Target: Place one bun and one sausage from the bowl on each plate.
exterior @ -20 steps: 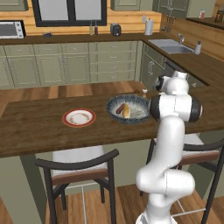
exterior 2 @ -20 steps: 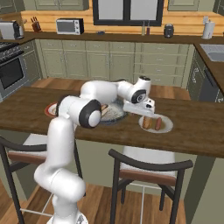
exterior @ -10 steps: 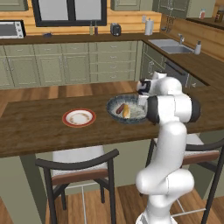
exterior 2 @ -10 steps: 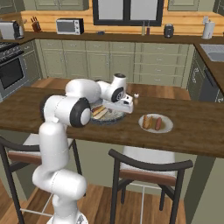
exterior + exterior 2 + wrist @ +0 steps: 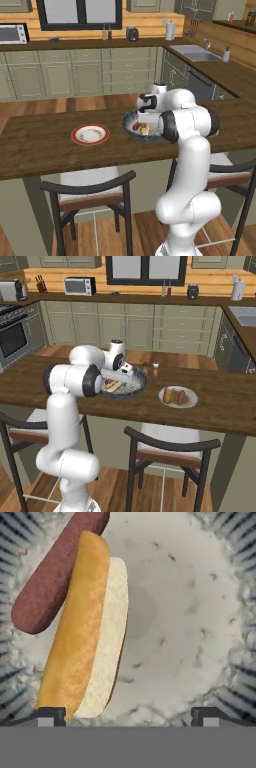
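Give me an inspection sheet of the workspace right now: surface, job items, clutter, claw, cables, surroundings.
Surface: dark wooden counter.
Job's things: bowl holds one bun and one sausage, lying side by side; plate with bun and sausage to the bowl's right; empty plate to its left.
Clutter: two small shakers behind the bowl.
Claw: open, empty, above the bowl, one fingertip by the bun's end.
Cables: nothing seen.
Surroundings: chairs at the counter; microwave, sink behind.
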You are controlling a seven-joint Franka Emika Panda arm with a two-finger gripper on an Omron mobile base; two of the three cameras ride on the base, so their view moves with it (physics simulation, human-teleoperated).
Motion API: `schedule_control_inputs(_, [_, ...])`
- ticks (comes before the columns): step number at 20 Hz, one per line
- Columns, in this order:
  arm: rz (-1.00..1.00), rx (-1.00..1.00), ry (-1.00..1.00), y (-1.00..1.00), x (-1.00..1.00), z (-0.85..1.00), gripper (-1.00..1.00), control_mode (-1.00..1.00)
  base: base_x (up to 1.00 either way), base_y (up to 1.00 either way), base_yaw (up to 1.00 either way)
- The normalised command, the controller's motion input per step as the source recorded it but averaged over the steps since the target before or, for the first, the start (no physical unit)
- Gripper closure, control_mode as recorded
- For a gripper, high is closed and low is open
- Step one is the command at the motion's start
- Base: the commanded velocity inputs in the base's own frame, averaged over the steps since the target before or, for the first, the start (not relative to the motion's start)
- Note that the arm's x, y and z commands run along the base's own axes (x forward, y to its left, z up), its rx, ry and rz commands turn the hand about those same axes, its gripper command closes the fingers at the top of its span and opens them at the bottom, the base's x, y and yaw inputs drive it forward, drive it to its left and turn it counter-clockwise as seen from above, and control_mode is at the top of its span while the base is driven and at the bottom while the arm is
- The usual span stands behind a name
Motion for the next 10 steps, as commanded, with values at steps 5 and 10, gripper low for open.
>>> schedule_control_inputs(5, [0.0, 0.0, 0.07, 0.58, 0.14, -0.03, -1.0, -1.0, 0.0, 0.0, 0.0])
schedule_control_inputs(10, [0.0, 0.0, 0.0, 0.31, 0.06, -0.01, -1.0, -1.0, 0.0, 0.0, 0.0])
